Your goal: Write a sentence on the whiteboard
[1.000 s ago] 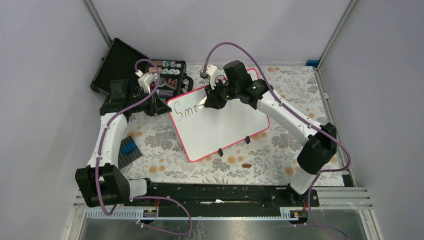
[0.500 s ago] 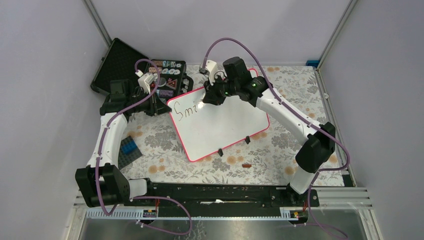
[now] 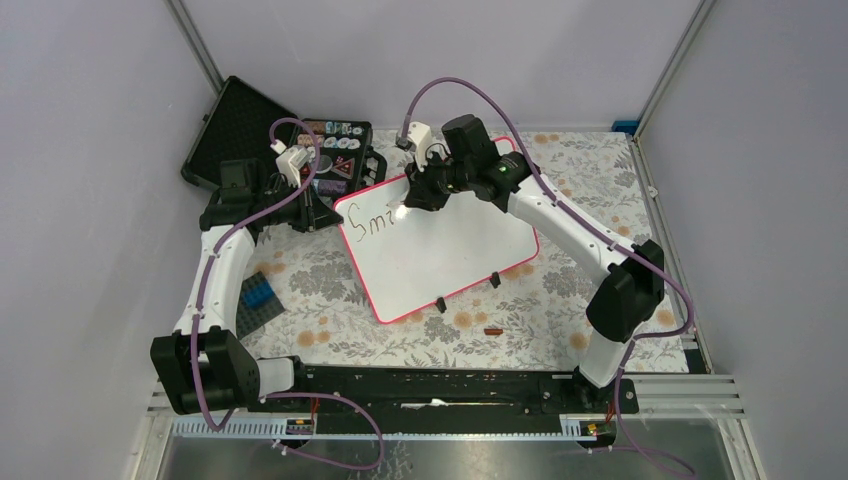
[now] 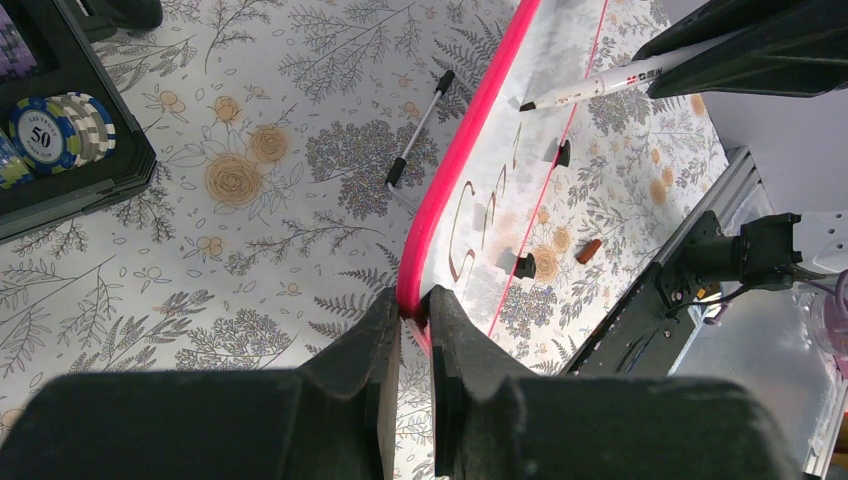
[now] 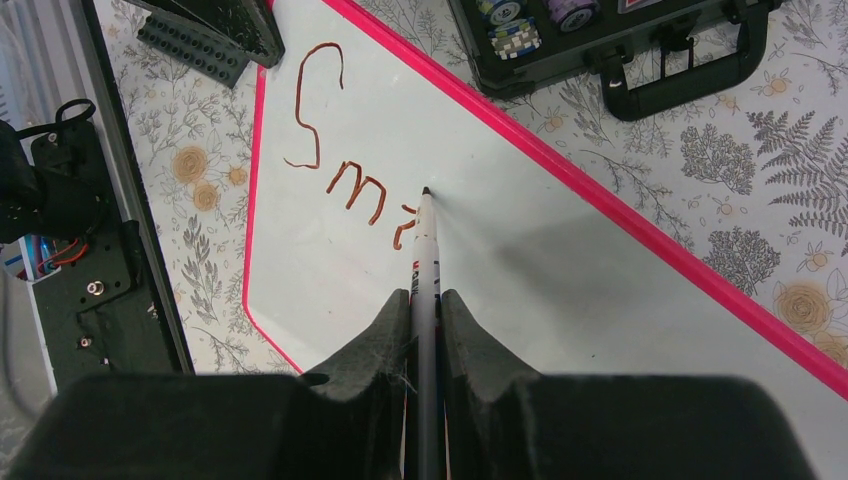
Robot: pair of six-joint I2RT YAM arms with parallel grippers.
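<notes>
Where the whiteboard (image 3: 450,250) stands propped at a slant on the floral cloth (image 3: 330,285), the left gripper (image 4: 412,302) pinches its pink left rim, jaws closed on it; over its far-left part the right gripper (image 5: 425,305) clamps a marker (image 5: 427,245), tip on the board beside the sentence (image 5: 345,175), reading "Smi"; past its far-left corner sits a black case (image 3: 240,125)

The top view looks down from behind the arm bases over the counter (image 3: 600,170). Both wrist views look closely along their fingers (image 5: 375,350), sharing the lettered corner of the whiteboard (image 3: 450,250).
</notes>
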